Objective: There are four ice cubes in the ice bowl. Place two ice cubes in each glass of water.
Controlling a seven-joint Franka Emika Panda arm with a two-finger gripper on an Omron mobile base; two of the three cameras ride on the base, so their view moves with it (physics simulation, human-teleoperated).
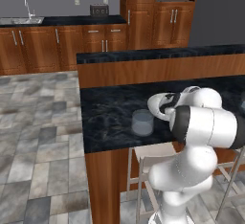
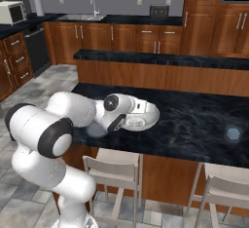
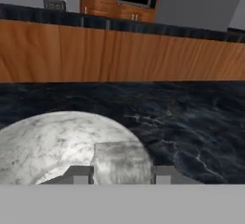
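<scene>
We count one ice bowl (image 2: 148, 120) and two glasses of water (image 1: 142, 122) (image 2: 234, 133). We see one ice cube (image 3: 122, 163) and two stools (image 2: 114, 171).

Ice bowl (image 2: 151, 117) blocks; counter (image 2: 194, 120) right free.

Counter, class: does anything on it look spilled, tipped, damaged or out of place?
Nothing stands out. The ice bowl and both glasses, one beside the arm and one far along the counter, stand upright, with no spill visible.

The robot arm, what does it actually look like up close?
The arm is built of fat, rounded, glossy white segments with dark bands at the joints. The gripper ends in two small, blocky grey finger tips. No cables or markings are visible.
</scene>
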